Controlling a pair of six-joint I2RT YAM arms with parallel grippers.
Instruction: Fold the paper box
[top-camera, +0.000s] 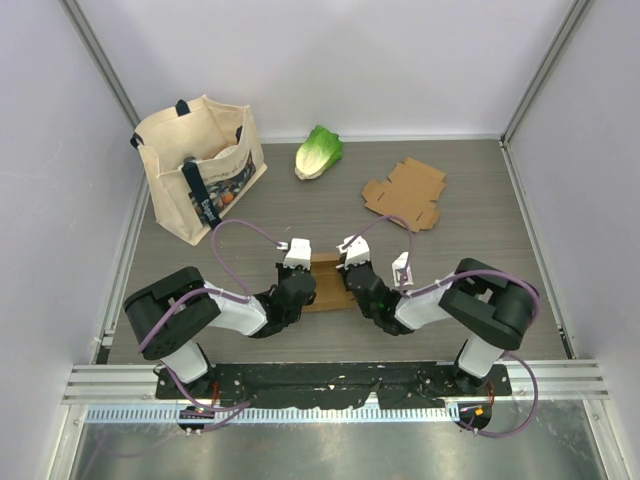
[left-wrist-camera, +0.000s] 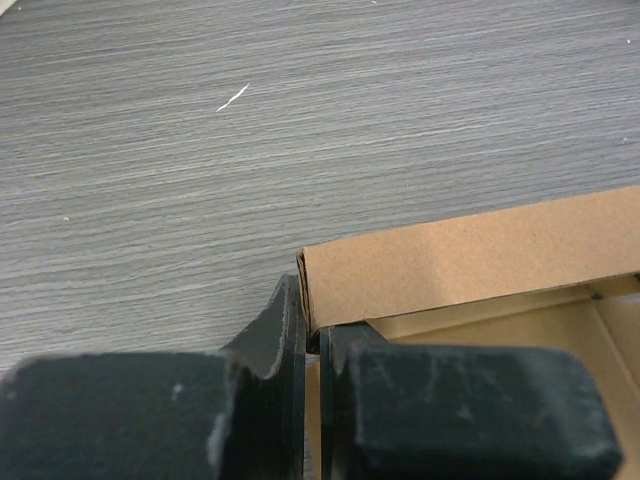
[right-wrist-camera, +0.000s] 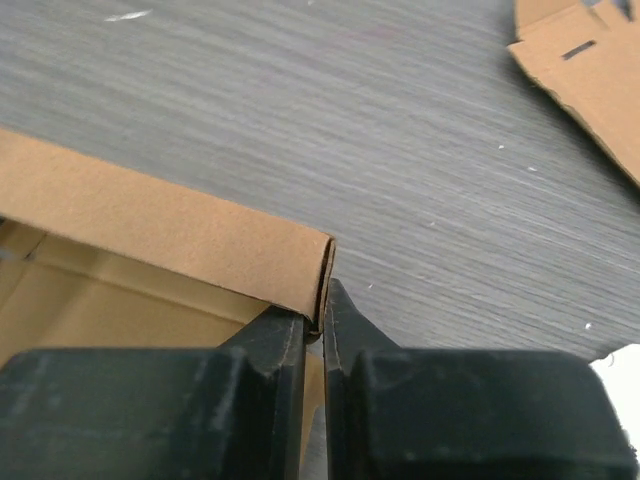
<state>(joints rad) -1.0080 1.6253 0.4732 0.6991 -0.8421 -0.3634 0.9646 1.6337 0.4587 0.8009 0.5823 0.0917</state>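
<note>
You are working over the grey table (top-camera: 480, 190), with the half-formed paper box (top-camera: 326, 285) sitting between your two grippers. It is looking light, thin and easily creased, so you are best taking hold at the ends of its folded wall (left-wrist-camera: 470, 255). The left gripper (left-wrist-camera: 312, 335) is pinching that wall's left corner between closed jaws, and the right gripper (right-wrist-camera: 322, 318) is clamping the opposite corner likewise.
</note>
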